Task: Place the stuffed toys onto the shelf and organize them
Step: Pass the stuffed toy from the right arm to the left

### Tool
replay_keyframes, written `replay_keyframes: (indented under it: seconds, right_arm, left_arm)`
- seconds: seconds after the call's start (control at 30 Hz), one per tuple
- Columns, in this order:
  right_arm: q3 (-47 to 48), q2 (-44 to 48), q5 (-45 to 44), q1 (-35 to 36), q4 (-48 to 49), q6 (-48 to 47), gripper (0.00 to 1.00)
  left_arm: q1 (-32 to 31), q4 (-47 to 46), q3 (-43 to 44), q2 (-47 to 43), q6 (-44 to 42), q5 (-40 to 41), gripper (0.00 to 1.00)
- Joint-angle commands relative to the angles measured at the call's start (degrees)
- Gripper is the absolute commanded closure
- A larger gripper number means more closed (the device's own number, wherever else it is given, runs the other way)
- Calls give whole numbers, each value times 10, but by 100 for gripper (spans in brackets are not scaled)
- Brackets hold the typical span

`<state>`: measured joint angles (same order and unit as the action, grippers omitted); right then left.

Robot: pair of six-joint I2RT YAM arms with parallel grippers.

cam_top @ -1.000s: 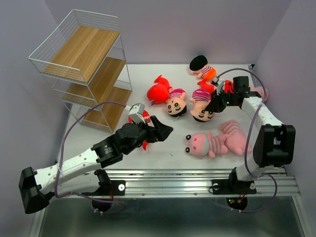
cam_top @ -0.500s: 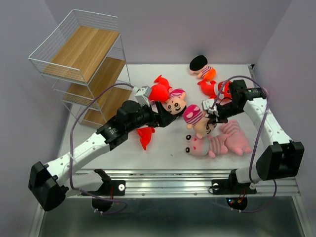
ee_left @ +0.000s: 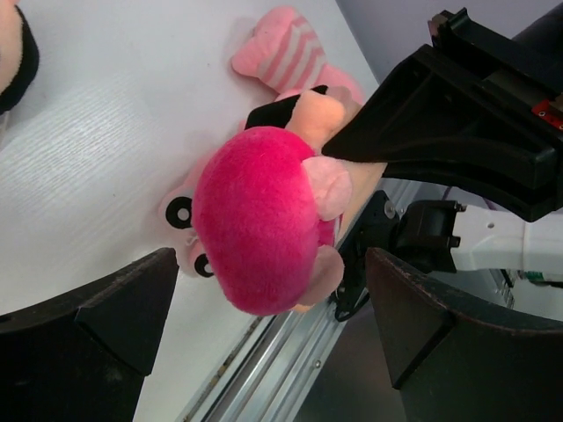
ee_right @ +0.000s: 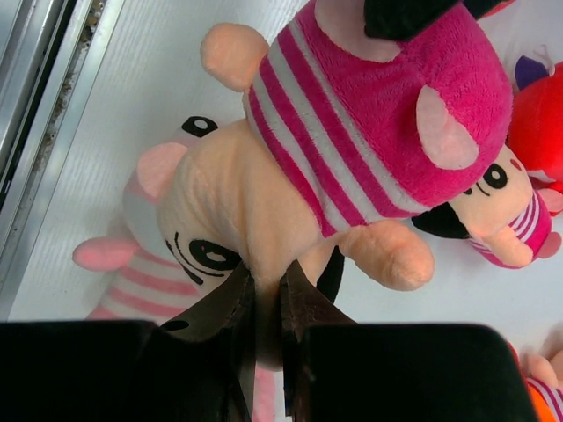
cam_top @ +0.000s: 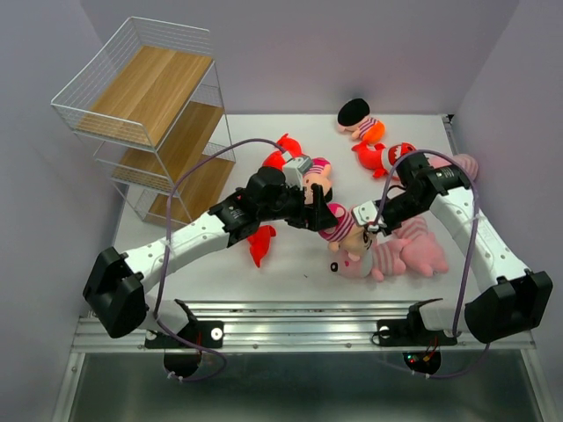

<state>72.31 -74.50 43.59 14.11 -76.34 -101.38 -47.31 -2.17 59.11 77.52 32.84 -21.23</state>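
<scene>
My right gripper (cam_top: 369,223) (ee_right: 266,294) is shut on the peach head of a doll in pink-striped clothes (cam_top: 341,225) (ee_right: 352,114), holding it above the table's middle. My left gripper (cam_top: 318,215) (ee_left: 268,264) is wide open, and the doll's magenta end (ee_left: 264,229) sits between its fingers (ee_left: 114,308) without touching them. A pink striped animal (cam_top: 391,255) (ee_right: 132,264) lies just under the held doll. The shelf (cam_top: 149,114), white wire with wooden boards, stands at the back left with no toys on it.
Other stuffed toys lie on the table: a dark-haired doll (cam_top: 356,117), a red fish (cam_top: 376,158), a red toy (cam_top: 280,160) beside another doll (cam_top: 314,178) (ee_right: 510,215), and a red toy (cam_top: 261,243) under my left arm. A metal rail (cam_top: 299,312) runs along the near edge.
My right gripper has carried the doll left and nearer, off the table. My left arm has swung right, and its open fingers now flank the doll.
</scene>
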Motion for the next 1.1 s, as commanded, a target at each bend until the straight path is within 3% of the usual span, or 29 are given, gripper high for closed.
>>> replay_keyframes:
  seconds: [0.0,0.13,0.27,0.47,0.5,0.57,0.6,0.67,0.8,0.9,1.0,1.07]
  right_arm:
    - [2,19,-3,20,-31,-18,92]
    - [-6,23,-10,43,-30,-20,92]
    - [-3,28,-5,49,-22,-16,92]
    - [0,31,7,55,-6,9,91]
    - [-1,31,11,55,-1,14,91]
    - [-5,33,20,55,11,32,89]
    - [-7,34,24,55,21,49,87]
    - [-9,35,34,55,35,73,84]
    - [-8,41,43,55,92,211,66]
    - [2,42,47,55,132,281,59]
    - [27,40,53,55,159,385,41]
    - [37,39,61,55,176,421,35]
  left_arm:
    - [-17,12,42,7,-38,-9,1]
    - [-23,14,48,22,-44,-10,3]
    - [-24,19,51,39,-51,-21,12]
    - [-24,21,43,47,-50,-43,52]
    - [-24,19,37,45,-49,-44,65]
    - [-25,13,29,38,-44,-43,78]
    - [-25,5,19,33,-38,-40,91]
    - [-27,-4,9,18,-33,-30,100]
    - [-29,-7,-17,-17,-21,18,100]
    - [-31,8,-34,-53,-14,77,100]
    - [-31,21,-55,-96,-2,136,100]
    - [-31,26,-62,-125,4,164,100]
